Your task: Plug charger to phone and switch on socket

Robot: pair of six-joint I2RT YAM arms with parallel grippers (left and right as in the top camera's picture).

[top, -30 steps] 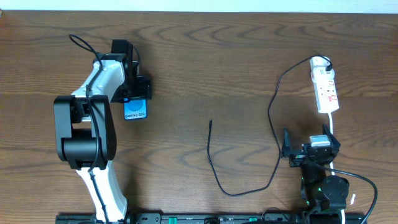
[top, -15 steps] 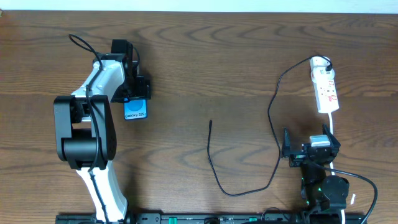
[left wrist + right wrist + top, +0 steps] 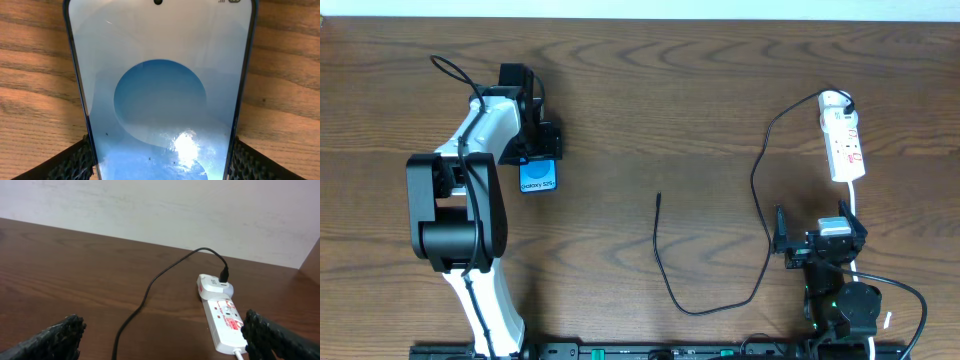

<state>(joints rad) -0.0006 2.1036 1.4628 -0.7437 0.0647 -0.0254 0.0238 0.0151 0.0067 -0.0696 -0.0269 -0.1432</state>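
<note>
The phone [image 3: 538, 178] lies flat on the wooden table at the left, its blue screen up, and it fills the left wrist view [image 3: 160, 100]. My left gripper [image 3: 538, 158] reaches down over its middle, and the fingers [image 3: 75, 162] press against both long edges. The black charger [image 3: 757, 190] runs from the socket [image 3: 842, 140] in a long loop, and its plug tip [image 3: 658, 197] rests loose mid-table. My right gripper [image 3: 820, 238] stands open just below the socket, with nothing between its fingers. In the right wrist view the socket [image 3: 225, 325] and the charger [image 3: 150, 287] lie ahead.
A white cord [image 3: 857, 205] leaves the socket's near end and passes by the right arm. A pale wall [image 3: 160, 210] rises behind the table's far edge. The table [image 3: 650, 90] is dark wood.
</note>
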